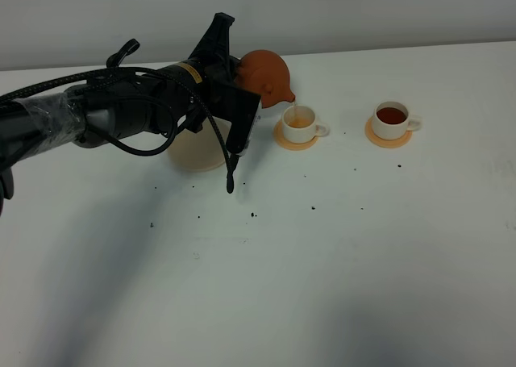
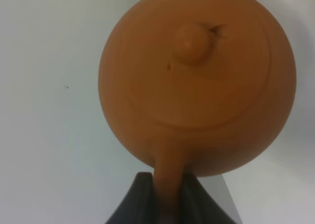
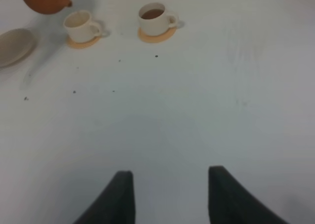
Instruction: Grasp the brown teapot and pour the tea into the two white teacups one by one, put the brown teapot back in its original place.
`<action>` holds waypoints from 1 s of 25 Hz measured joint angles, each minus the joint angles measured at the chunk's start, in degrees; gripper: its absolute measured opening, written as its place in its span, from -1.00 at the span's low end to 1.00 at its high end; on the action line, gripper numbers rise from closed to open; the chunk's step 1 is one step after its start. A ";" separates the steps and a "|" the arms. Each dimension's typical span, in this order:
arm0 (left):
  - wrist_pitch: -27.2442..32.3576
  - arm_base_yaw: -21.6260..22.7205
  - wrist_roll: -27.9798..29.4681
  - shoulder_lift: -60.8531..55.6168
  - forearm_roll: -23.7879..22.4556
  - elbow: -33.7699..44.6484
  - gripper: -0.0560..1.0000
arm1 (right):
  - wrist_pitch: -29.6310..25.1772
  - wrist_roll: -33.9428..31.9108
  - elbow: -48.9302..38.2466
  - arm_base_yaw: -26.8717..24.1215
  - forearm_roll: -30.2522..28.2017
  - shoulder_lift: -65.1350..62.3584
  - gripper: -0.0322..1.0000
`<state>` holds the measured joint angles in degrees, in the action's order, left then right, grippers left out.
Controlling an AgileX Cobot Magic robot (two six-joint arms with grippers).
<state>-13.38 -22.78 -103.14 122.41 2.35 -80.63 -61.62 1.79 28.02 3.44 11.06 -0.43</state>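
The brown teapot (image 1: pixel 266 74) hangs tilted above the table, spout down over the left white teacup (image 1: pixel 299 126). A thin stream of tea (image 1: pixel 295 109) runs into that cup, which holds a little pale liquid. My left gripper (image 2: pixel 165 197) is shut on the teapot's loop handle (image 2: pixel 167 175); the lid knob (image 2: pixel 191 43) faces the wrist camera. The right white teacup (image 1: pixel 393 118) is full of dark tea. The cream saucer (image 1: pixel 193 153) lies bare, partly hidden under my left arm. My right gripper (image 3: pixel 170 194) hovers open over bare table, far from the cups.
Each cup sits on an orange coaster (image 1: pixel 388 139). Dark specks (image 1: pixel 252 214) dot the white table in front of the saucer and cups. The left arm's cable (image 1: pixel 230 169) dangles low over the table near the saucer.
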 joint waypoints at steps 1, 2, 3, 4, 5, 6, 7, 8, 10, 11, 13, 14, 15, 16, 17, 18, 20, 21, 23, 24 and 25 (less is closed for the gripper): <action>0.00 0.00 -0.05 0.00 0.00 0.00 -0.66 | 0.00 0.00 0.00 0.00 0.00 0.00 -0.24; 0.00 0.00 -0.33 0.00 0.00 -0.06 -0.66 | 0.00 0.00 0.00 0.00 0.00 0.00 -0.24; 0.00 -0.06 -0.58 0.00 0.00 -0.06 -0.66 | 0.00 0.00 0.00 0.00 0.00 0.00 -0.24; 0.00 -0.10 -0.87 0.00 0.00 -0.06 -0.66 | 0.00 0.00 0.00 0.00 0.00 0.00 -0.24; 0.00 -0.23 -1.06 0.00 0.00 -0.06 -0.66 | 0.00 0.00 0.00 0.00 0.00 0.00 -0.24; 0.00 -0.39 -1.19 0.00 0.00 -0.06 -0.66 | 0.00 0.00 0.00 0.00 0.00 0.00 -0.24; 0.00 -0.60 -1.28 0.00 0.00 -0.06 -0.66 | 0.00 0.00 0.00 0.00 0.00 0.00 -0.24; 0.00 -0.70 -1.28 0.00 0.00 -0.06 -0.66 | 0.00 0.00 0.00 0.00 0.00 0.00 -0.24; 0.00 -1.01 -1.34 0.00 0.00 -0.06 -0.66 | 0.00 0.00 0.00 0.00 0.00 0.00 -0.24; 0.00 -1.08 -1.40 0.00 0.00 -0.06 -0.66 | 0.00 0.00 0.00 0.00 0.00 0.00 -0.24; 0.00 -1.08 -1.46 0.00 0.00 -0.06 -0.66 | 0.00 0.00 0.00 0.00 0.00 0.00 -0.24; 0.00 -1.08 -1.50 0.00 0.00 -0.06 -0.66 | 0.00 0.00 0.00 0.00 0.00 0.00 -0.24; 0.00 -1.08 -1.50 0.00 0.00 -0.06 -0.66 | 0.00 0.00 0.00 0.00 0.00 0.00 -0.24; 0.00 -1.08 -1.59 0.00 0.00 -0.06 -0.66 | 0.00 0.00 0.00 0.00 0.00 0.00 -0.24; 0.00 -1.08 -1.85 0.00 0.00 -0.06 -0.66 | 0.00 0.00 0.00 0.00 0.00 0.00 -0.24; 0.00 -1.08 -2.23 0.00 0.00 -0.06 -0.66 | 0.00 0.00 0.00 0.00 0.00 0.00 -0.24; 0.00 -1.08 -2.74 0.00 0.00 -0.06 -0.66 | 0.00 0.00 0.00 0.00 0.00 0.00 -0.24; 0.00 -1.08 -2.81 0.00 0.00 -0.06 -0.66 | 0.00 0.00 0.00 0.00 0.00 0.00 -0.24; 0.00 -1.08 -3.00 0.00 0.00 -0.06 -0.66 | 0.00 0.00 0.00 0.00 0.00 0.00 -0.24; 0.00 -1.08 -3.02 0.00 0.00 -0.06 -0.66 | 0.00 0.00 0.00 0.00 0.00 0.00 -0.24; 0.00 -1.08 -3.07 0.00 0.00 -0.06 -0.66 | 0.00 0.00 0.00 0.00 0.00 0.00 -0.24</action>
<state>-13.38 -23.86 -106.21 122.41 2.35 -80.69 -61.62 1.79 28.02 3.44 11.06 -0.43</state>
